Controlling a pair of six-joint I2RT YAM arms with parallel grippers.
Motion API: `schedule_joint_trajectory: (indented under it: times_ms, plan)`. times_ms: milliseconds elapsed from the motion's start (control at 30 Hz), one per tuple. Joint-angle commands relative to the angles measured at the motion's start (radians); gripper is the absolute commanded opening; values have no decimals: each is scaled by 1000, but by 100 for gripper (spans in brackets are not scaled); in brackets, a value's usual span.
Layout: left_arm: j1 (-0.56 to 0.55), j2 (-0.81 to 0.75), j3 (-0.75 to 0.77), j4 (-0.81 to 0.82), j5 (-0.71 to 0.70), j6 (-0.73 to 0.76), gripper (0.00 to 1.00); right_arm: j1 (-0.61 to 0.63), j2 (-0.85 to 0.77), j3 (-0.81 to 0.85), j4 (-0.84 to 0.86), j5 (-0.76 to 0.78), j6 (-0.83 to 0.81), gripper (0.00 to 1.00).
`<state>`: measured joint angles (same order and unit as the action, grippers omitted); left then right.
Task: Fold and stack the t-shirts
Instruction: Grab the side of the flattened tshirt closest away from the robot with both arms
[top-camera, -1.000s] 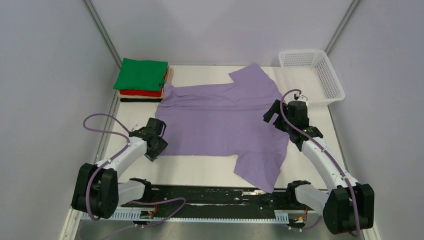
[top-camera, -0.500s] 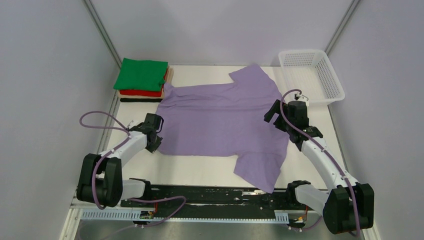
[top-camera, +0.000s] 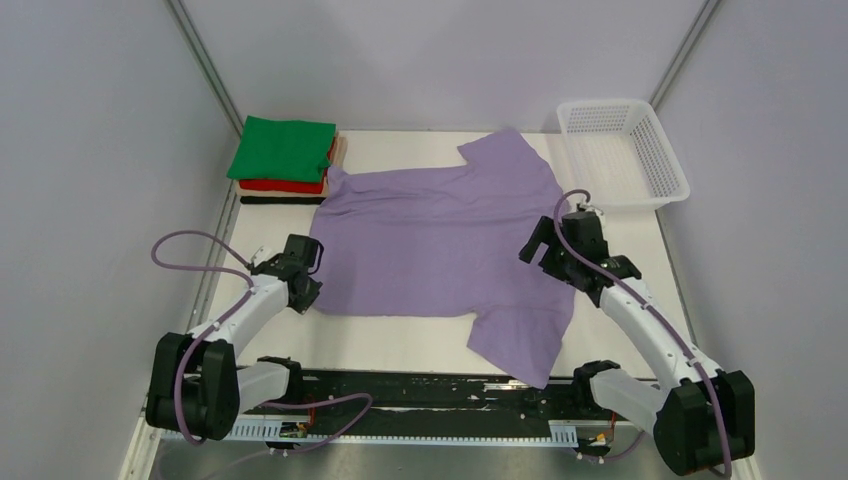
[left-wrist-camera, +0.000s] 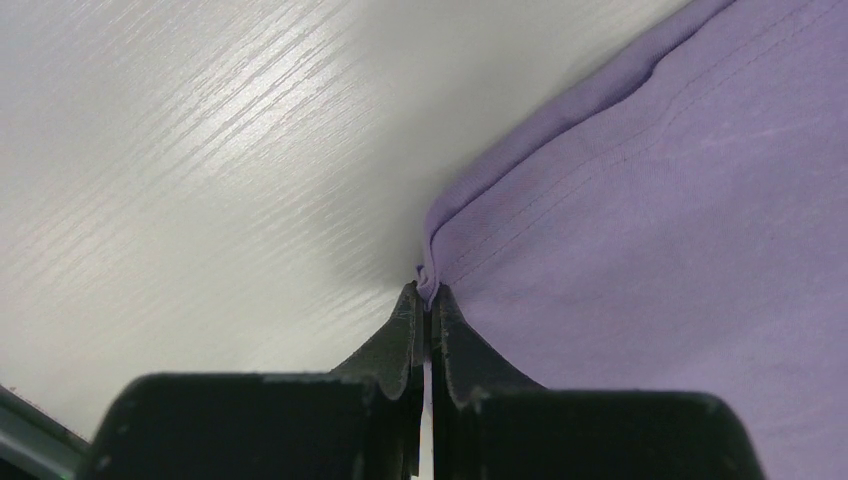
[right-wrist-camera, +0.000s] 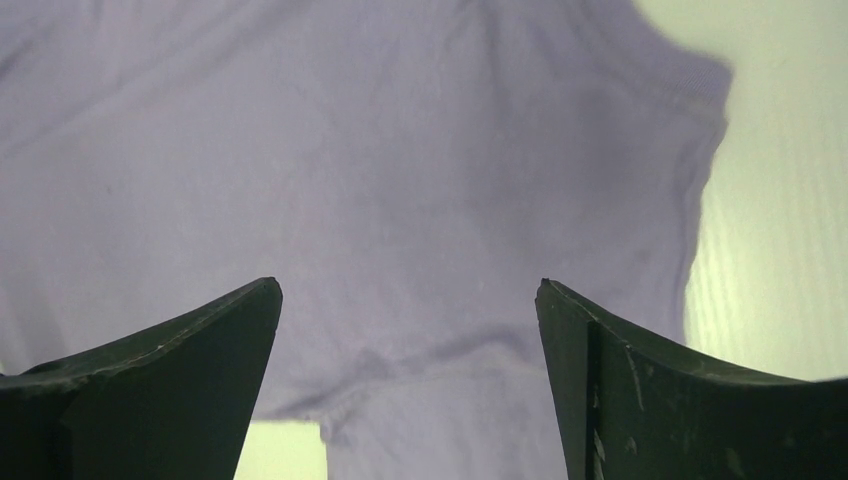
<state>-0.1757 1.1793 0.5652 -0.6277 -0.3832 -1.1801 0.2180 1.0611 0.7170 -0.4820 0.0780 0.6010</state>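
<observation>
Left gripper (left-wrist-camera: 427, 300) shifted leftward, lavender t-shirt (left-wrist-camera: 650, 250) corner pinched between its tips

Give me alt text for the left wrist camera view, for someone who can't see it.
The left gripper is shut on the hemmed edge of the lavender t-shirt, which lies on a pale wood-grain table.

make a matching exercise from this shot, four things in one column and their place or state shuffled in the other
1 left gripper
2 right gripper
3 green t-shirt
4 basket

A far right of the table
B open above the lavender t-shirt
C top of the folded stack
D shut on the lavender t-shirt's edge

Pairs: 1-D, 2-B, 3-C, 4-A
</observation>
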Motion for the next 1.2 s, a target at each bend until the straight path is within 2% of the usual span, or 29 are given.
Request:
schedule_joint_trajectory:
  times_ms: [0, 133, 200, 300, 433, 767, 1000, 1167]
  plan:
    - [5, -48, -11, -26, -37, 13, 0, 146, -36, 16, -240, 14, 105, 98]
    - [5, -54, -11, -30, -37, 20, 0, 312, -16, 9, -450, 35, 228, 96]
    - [5, -52, -13, -16, -16, 30, 0, 383, -15, -8, -519, 21, 278, 92]
    - [5, -43, -12, -2, 2, 36, 0, 465, -23, -56, -576, -28, 387, 84]
    - [5, -48, -9, -7, -2, 41, 0, 526, -21, -104, -583, -102, 453, 74]
    - [5, -78, -3, -32, -28, 41, 0, 552, 109, -158, -525, -129, 503, 59]
    - [6, -66, 2, -26, -27, 45, 0, 550, 155, -220, -402, -126, 537, 50]
    - [5, -48, 8, -24, -23, 48, 0, 547, 129, -201, -376, -53, 541, 25]
